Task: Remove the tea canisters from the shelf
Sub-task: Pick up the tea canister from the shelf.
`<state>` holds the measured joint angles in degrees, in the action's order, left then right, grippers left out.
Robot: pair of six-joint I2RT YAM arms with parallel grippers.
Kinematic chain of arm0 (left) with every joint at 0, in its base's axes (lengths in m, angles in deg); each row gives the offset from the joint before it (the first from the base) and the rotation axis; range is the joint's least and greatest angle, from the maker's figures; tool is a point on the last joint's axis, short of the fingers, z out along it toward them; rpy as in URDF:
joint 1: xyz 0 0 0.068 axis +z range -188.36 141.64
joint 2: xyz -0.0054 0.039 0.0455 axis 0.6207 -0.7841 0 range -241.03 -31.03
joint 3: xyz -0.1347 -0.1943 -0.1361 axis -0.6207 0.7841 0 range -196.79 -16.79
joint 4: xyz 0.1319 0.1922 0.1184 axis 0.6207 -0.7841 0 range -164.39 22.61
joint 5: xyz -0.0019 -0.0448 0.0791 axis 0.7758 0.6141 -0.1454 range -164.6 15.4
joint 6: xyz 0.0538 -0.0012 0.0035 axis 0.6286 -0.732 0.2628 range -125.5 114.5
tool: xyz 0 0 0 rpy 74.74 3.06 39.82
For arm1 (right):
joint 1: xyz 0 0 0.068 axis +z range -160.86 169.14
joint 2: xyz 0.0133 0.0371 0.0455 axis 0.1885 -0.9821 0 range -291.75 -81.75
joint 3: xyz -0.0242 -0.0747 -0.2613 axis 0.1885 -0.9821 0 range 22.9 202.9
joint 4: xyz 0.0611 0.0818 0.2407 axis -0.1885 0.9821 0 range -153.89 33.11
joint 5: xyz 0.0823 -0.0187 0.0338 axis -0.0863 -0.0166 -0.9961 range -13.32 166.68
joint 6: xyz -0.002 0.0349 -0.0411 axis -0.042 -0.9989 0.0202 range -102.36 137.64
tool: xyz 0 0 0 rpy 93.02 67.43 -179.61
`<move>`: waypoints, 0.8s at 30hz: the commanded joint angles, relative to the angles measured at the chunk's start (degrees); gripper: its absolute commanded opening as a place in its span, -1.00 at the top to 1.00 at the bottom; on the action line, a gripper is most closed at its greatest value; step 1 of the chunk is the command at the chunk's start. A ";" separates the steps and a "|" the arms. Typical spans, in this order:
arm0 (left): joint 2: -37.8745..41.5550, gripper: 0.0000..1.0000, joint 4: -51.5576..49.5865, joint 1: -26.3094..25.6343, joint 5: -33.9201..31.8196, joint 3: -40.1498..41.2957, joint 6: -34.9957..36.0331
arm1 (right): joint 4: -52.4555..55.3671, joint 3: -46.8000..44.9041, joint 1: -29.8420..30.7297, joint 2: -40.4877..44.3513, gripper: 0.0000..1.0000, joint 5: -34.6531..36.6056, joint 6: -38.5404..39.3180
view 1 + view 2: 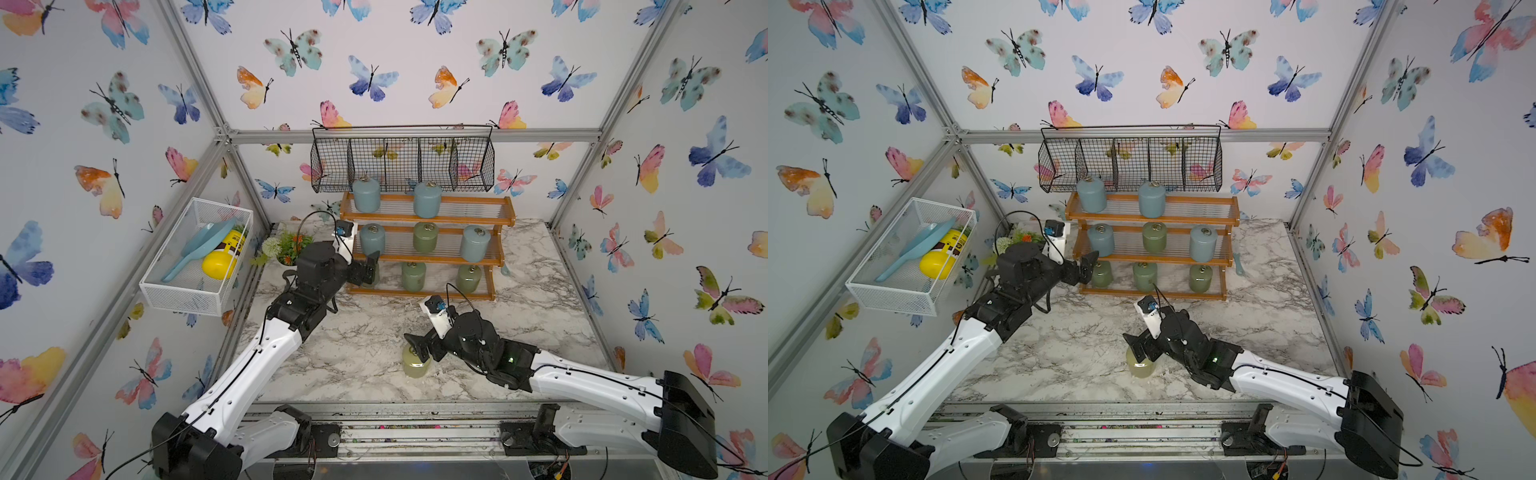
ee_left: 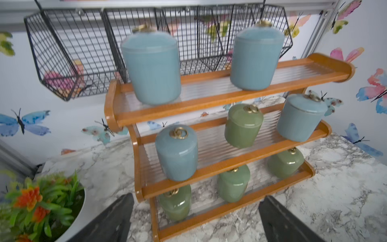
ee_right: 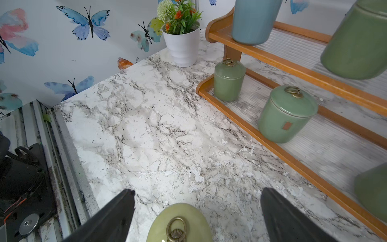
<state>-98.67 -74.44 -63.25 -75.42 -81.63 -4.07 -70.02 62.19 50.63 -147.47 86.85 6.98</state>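
Tea canisters (image 1: 427, 201), glossy lidded jars: eight on the stepped orange-brown wooden shelf (image 1: 432, 217); one pale yellow-green canister (image 3: 178, 222) on the marble worktop (image 1: 365, 345) beneath the open right tool (image 3: 196, 190). Open left tool (image 2: 196, 196) faces the middle tier, poised to grasp.

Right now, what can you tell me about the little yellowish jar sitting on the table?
The jar is small, round and glossy, pale yellow-green, like glazed pottery. Its domed lid is on, with a brass-coloured ring on top. It stands upright on the marble-look table, in front of the shelf. The robot's right hand hangs open over it, a finger on each side of the lid with gaps, so only the table seems to touch it.
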 commanded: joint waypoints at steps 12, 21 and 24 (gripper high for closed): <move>-18.72 -0.97 -5.70 10.33 16.72 -24.70 2.50 | 1.29 -0.53 0.29 1.13 -0.99 -0.26 -2.33; -27.19 -0.97 -8.62 10.82 21.47 -35.37 2.79 | 0.77 -0.62 0.29 -0.14 -0.99 -1.15 -2.44; -29.19 -0.97 -9.03 10.82 21.51 -37.29 2.92 | 0.77 -0.36 0.29 -0.62 -0.99 -1.71 -2.44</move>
<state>-126.32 -81.90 -52.49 -56.34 -116.75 -1.82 -69.01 62.02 50.63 -147.53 86.26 5.14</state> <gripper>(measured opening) 0.984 0.996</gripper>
